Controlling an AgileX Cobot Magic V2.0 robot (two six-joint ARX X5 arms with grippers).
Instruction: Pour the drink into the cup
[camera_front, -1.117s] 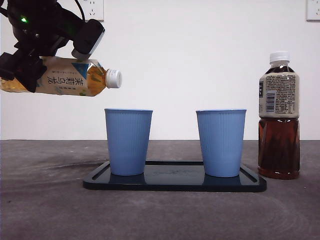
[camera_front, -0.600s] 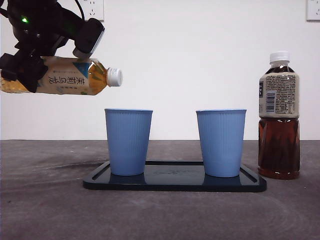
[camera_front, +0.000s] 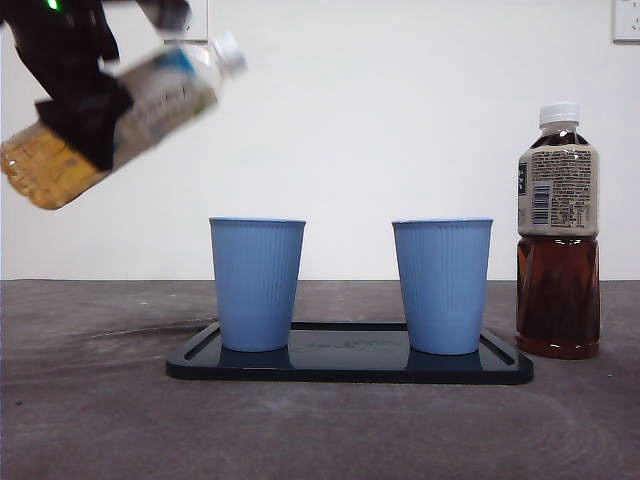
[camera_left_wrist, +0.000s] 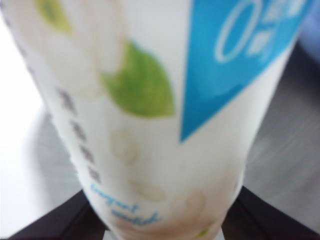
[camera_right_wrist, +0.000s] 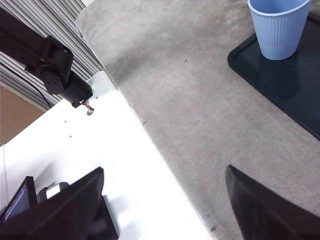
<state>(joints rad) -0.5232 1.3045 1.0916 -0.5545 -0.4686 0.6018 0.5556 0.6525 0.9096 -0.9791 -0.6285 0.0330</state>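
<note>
My left gripper is shut on a light tea bottle with a white cap, high at the left, left of and above the left blue cup. The bottle is tilted, cap up and to the right, tea pooled at its low end. Its label fills the left wrist view. A second blue cup stands to the right on the same black tray. My right gripper is open and empty over the table's edge, far from a blue cup on the tray.
A dark tea bottle with a white cap stands upright on the table just right of the tray. In the right wrist view a white surface borders the grey table, with a black arm part on it.
The light tea bottle has swung from nearly level, cap toward the left cup, to tilted with its cap raised. The left gripper rose and turned with it. The cups and dark bottle have not moved.
</note>
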